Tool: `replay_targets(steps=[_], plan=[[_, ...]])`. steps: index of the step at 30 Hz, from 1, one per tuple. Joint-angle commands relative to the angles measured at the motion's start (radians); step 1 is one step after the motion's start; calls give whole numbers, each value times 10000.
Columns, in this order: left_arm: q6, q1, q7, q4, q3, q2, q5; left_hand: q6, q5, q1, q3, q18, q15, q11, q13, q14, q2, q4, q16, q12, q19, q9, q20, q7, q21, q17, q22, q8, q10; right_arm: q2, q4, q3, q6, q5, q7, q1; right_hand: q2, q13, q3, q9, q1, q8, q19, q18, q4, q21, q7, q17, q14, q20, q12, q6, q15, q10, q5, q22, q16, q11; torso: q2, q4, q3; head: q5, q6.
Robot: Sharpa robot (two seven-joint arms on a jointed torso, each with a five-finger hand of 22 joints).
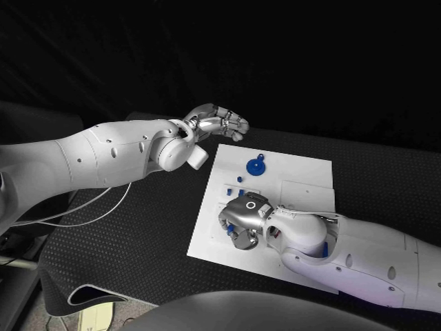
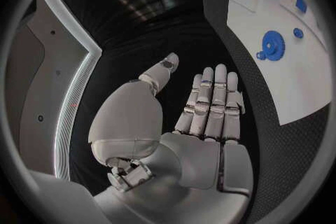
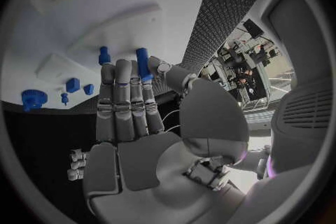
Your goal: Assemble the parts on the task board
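The white task board (image 1: pixel 295 181) lies in the middle of the black table. A blue gear (image 1: pixel 255 166) stands in it near the far left corner, with small blue pieces (image 1: pixel 238 183) just in front of it. My right hand (image 1: pixel 244 221) hovers low over the board's left half. In the right wrist view its thumb and a finger pinch a blue peg (image 3: pixel 143 63); a second blue peg (image 3: pixel 104 56) stands on the board (image 3: pixel 84 17) beyond. My left hand (image 1: pixel 218 125) hangs off the board's far left corner, fingers stretched (image 2: pixel 210 106) and holding nothing.
The black table mat (image 1: pixel 131 241) stretches left of the board. A white cable (image 1: pixel 91 210) trails under my left arm. The left wrist view shows the gear (image 2: pixel 273 43) and two small blue pieces (image 2: pixel 299 17) on the board (image 2: pixel 301 78) beside the hand.
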Motion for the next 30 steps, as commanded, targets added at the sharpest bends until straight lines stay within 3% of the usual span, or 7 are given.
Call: replay_targets(steps=[1,3,10,15,17,30], plan=[[133,5,96,23,5,9,47,-25,21,111,-9,72,-33,7,-14,17,2,58,-30,3,76,-15,0,13,-71,10,122,34,91,-30,-23,-49,157,163,16,-43,-359,34,20,-2,-315,-37,-93,121,39,22,63,-12,-43,58,-65,20,0,-12,128,205,-57,61,-3,-8,5,-2,-7],[133,5,94,20,5,10,47,-25,21,111,-9,72,-33,7,-15,17,1,59,-31,3,76,-16,0,13,-72,10,122,34,92,-34,-32,-49,22,232,9,-43,-695,18,-86,-31,-530,-136,-186,121,147,-6,116,-44,-139,97,-155,-102,55,-146,83,202,-139,123,0,-6,6,1,-8],[133,5,86,15,4,-3,47,-27,20,111,-11,72,-33,7,-17,18,-3,59,-31,2,78,-17,0,13,-75,12,124,33,91,-64,-51,-50,-232,401,53,-42,-1428,-33,-450,-118,-847,-424,-495,116,459,-87,301,-131,-426,196,-407,-511,213,-570,-41,210,-356,300,-1,-7,9,-4,-2],[147,5,87,15,4,-4,47,-28,23,115,-9,72,-34,7,-18,18,0,58,-32,3,79,-18,-1,13,-77,12,125,34,92,-68,-49,-50,-504,497,47,-42,-1458,-46,-562,-132,-921,-474,-581,104,470,-116,339,-150,-506,218,-453,-600,253,-657,-41,209,-404,338,0,-5,8,-10,-7],[144,5,86,9,4,0,47,-28,25,120,-6,73,-34,7,-19,18,4,57,-32,3,80,-19,-2,13,-78,13,126,34,92,-77,-48,-50,-646,497,50,-42,-1506,-133,-836,-191,-1053,-668,-954,31,340,-291,501,-242,-860,294,-654,-971,419,-1050,-55,190,-613,506,2,-2,5,-14,-9],[138,5,81,-11,3,-25,47,-31,23,121,-8,71,-34,7,-23,17,-3,58,-34,3,82,-21,-1,14,-87,16,130,35,93,-447,287,-43,-1217,891,244,-23,-1544,-148,-910,-168,-1019,-691,-1039,36,327,-313,541,-264,-899,333,-675,-1069,451,-1144,-58,207,-630,545,-4,-4,8,-22,22]])
